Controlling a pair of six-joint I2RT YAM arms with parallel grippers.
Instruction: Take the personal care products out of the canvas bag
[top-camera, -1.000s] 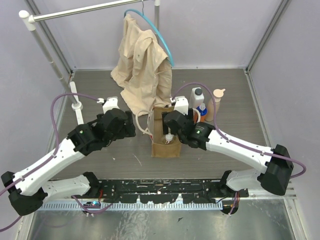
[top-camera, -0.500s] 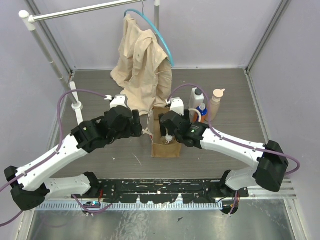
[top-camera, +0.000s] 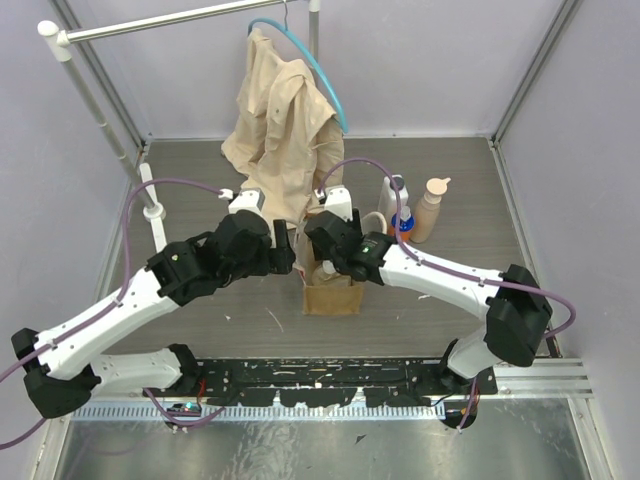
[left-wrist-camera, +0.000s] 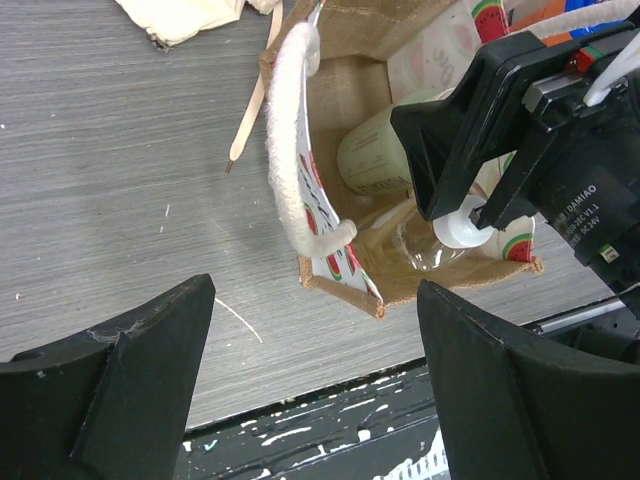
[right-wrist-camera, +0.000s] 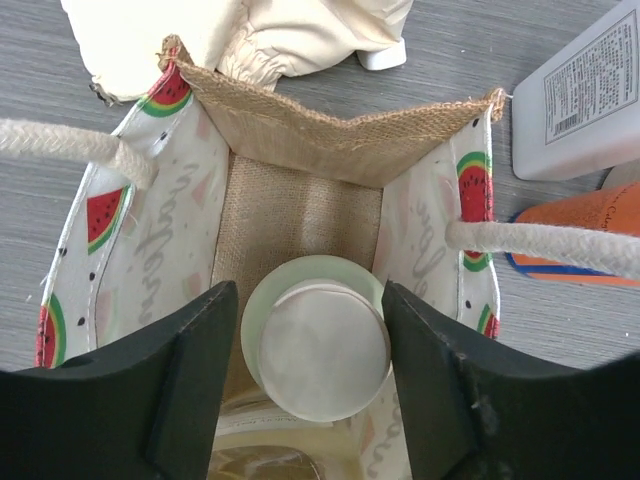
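The canvas bag stands upright mid-table, its mouth open. Inside stands the pale olive bottle with a cream cap, and a small clear bottle with a white cap lies beside it. My right gripper is inside the bag's mouth. Its fingers flank the olive bottle closely, with a sliver of gap on the left. My left gripper hangs wide open over the table by the bag's front left corner, holding nothing. The white jug, the orange bottle and the peach pump bottle stand on the table right of the bag.
A beige shirt on a blue hanger drapes down right behind the bag. A white rail post stands at the left. The bag's cream handles loop up at both sides. A black strip runs along the near edge.
My right gripper has moved left and down into the bag's mouth, and its jaws have narrowed around the olive bottle. The left arm has swung right, up to the bag.
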